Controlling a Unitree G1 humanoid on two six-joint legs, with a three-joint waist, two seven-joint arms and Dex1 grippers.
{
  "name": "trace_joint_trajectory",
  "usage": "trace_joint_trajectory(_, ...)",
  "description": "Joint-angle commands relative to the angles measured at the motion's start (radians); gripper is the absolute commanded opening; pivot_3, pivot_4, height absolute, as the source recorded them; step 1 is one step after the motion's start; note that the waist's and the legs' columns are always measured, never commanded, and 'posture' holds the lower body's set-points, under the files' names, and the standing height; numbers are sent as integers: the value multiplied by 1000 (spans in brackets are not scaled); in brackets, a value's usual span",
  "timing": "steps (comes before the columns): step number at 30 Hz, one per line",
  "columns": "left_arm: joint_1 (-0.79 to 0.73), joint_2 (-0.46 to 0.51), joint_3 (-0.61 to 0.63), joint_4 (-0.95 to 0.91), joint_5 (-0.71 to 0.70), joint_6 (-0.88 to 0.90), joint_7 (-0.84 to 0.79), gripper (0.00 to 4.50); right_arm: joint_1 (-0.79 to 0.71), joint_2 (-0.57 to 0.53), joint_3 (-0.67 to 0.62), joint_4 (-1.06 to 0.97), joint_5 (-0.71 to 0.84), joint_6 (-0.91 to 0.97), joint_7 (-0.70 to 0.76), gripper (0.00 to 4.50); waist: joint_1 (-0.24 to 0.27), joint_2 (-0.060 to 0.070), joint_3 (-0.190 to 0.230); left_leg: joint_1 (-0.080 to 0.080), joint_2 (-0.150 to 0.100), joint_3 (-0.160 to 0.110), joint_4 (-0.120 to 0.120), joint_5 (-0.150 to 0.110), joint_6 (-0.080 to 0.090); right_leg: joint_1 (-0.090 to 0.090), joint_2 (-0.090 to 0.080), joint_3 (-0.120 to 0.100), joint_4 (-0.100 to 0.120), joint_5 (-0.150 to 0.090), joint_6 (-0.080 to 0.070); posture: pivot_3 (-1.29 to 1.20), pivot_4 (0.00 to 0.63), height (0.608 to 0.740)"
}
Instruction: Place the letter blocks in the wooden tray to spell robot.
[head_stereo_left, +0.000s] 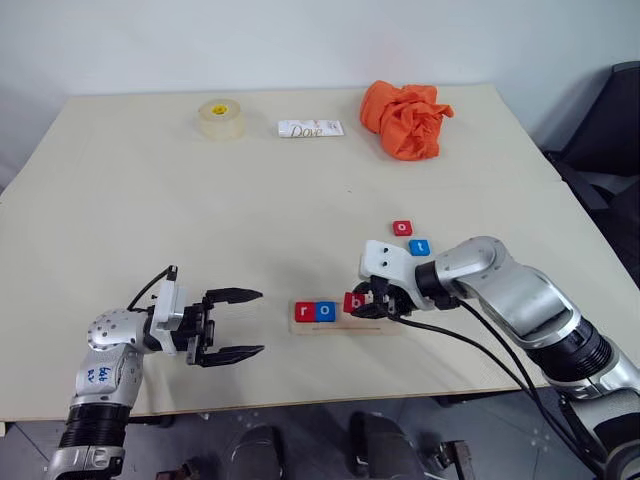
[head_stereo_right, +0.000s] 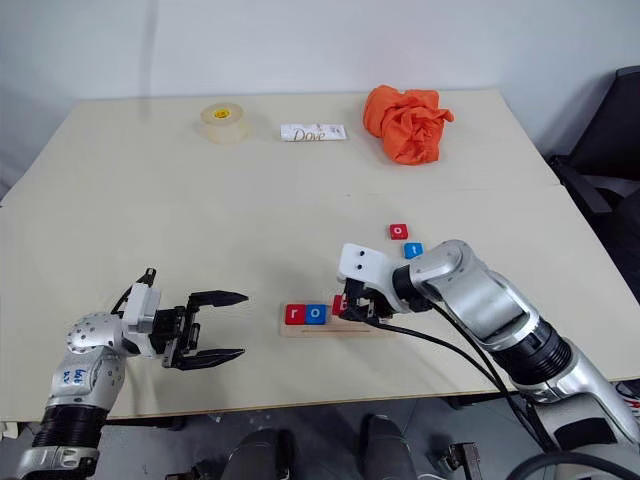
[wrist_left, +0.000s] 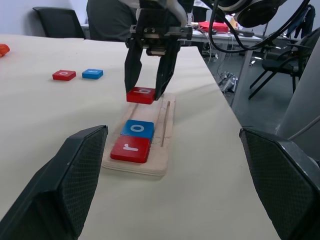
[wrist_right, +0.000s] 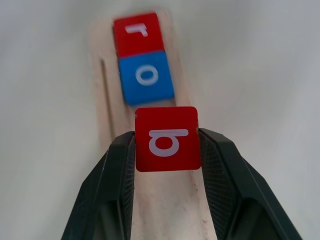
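Bringing the red b block (wrist_right: 167, 138) down to the wooden tray (wrist_left: 167, 131) — third letter of five.

The right gripper (wrist_left: 148, 90) is clamped on the b, one finger on each side, holding it just above the tray and next to the blue o block (head_stereo_left: 325, 311); the red r block (head_stereo_left: 304, 311) sits beyond that at the tray's end. The tray's long axis runs straight on from r and o under the b, so the open slot lies directly beneath — my guess is a short drop. The second red o block (head_stereo_left: 402, 228) and blue t block (head_stereo_left: 419, 246) lie on the table behind the tray. The left gripper (head_stereo_left: 232, 323), fingers apart and empty, hovers well off the tray's r end.
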Motion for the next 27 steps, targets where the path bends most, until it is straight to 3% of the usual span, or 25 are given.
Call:
trace_joint_trajectory(1, 26, 3, 16, -59, -22, -5, 19, 4500, -19, 0, 18, 0, -18, -38, 7, 1464, 0, 0, 0, 0, 0, 0, 0, 0, 0, 0, 0, 0, 0, 0, 0, 0, 150, 740)
trace_joint_trajectory(27, 39, -3, 13, -77, -24, -11, 62, 4500, -40, 58, 69, 16, -45, -70, 33, 1464, 0, 0, 0, 0, 0, 0, 0, 0, 0, 0, 0, 0, 0, 0, 0, 0, 150, 740)
